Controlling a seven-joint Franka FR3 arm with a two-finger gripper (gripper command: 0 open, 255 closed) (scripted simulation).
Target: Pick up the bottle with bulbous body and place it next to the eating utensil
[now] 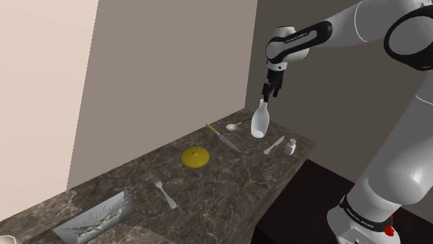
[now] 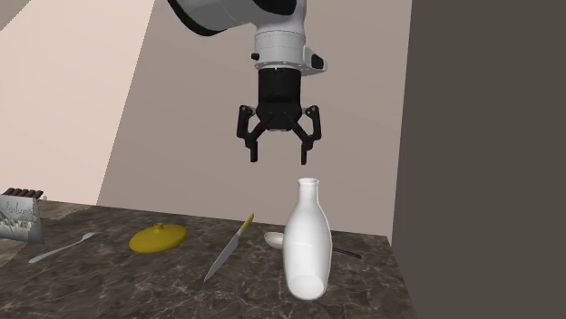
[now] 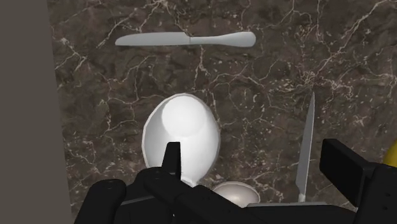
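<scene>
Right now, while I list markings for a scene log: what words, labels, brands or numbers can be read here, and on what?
No text here can be read.
On the arm, dark bands near the wrist and near the foot: small pale lettering, too small to read.
On the bottle: plain white, no label.
On the box: pale marks, too blurred to tell whether they are text.

My Franka arm (image 1: pixel 392 166): glossy white shells, dark joint bands.
I see pale lettering on the dark bands near the wrist and base, a small red spot (image 1: pixel 393 225) low on the base, and an all-black two-finger gripper (image 2: pixel 278 156) with angular linkages.
</scene>
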